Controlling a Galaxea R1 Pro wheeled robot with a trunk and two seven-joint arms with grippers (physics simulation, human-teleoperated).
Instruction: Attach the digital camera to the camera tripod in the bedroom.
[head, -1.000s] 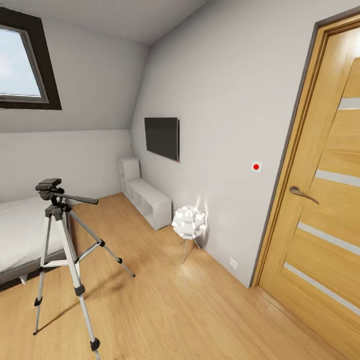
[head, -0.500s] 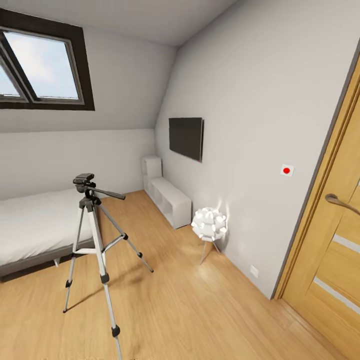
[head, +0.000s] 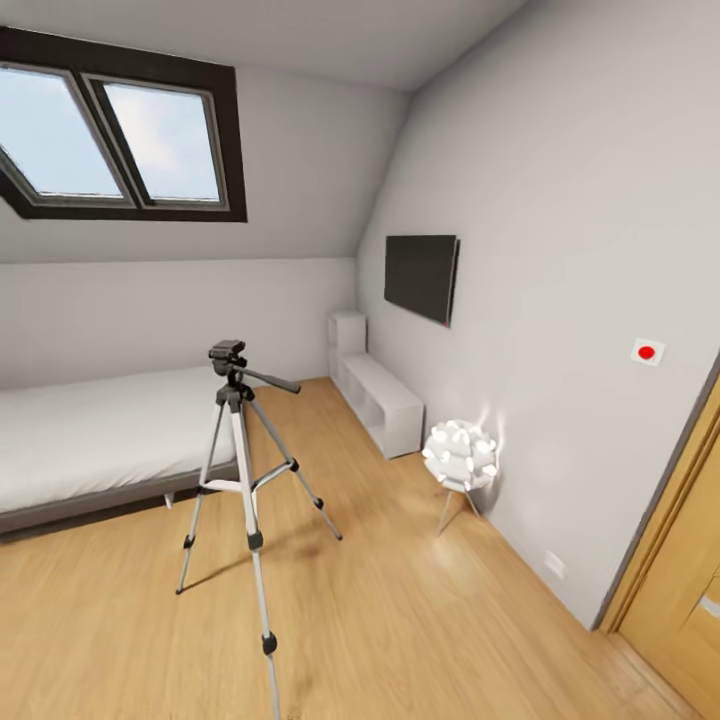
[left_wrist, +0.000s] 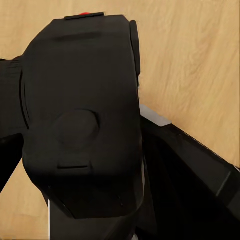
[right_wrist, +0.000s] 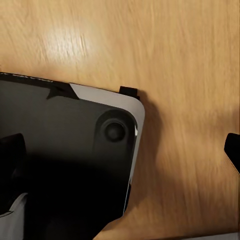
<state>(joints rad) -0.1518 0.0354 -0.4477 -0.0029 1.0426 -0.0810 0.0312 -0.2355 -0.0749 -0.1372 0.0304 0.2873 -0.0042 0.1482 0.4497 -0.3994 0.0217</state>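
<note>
The camera tripod (head: 240, 455) stands on the light wood floor of the bedroom, left of centre in the head view, in front of the low bed (head: 95, 440). Its silver legs are spread and its dark head (head: 228, 353) with the pan handle is bare. In the left wrist view the black digital camera (left_wrist: 80, 75), with a sliver of red at its top edge, sits between dark fingers (left_wrist: 195, 180) of my left gripper (left_wrist: 85, 135), which is shut on it. My right gripper (right_wrist: 120, 160) hangs open over the floor with nothing between its fingertips (right_wrist: 233, 150).
White cube shelves (head: 385, 400) and a black TV (head: 420, 275) line the right wall. A white ball lamp (head: 460, 458) stands on thin legs near that wall. A wooden door (head: 680, 590) is at the far right. Skylights (head: 110, 140) sit in the sloped ceiling. My dark base (right_wrist: 65, 165) shows under the right wrist.
The head view has swung left: the door has slid almost out at the right and more skylight shows. The tripod sits nearer the picture's centre and looks smaller.
</note>
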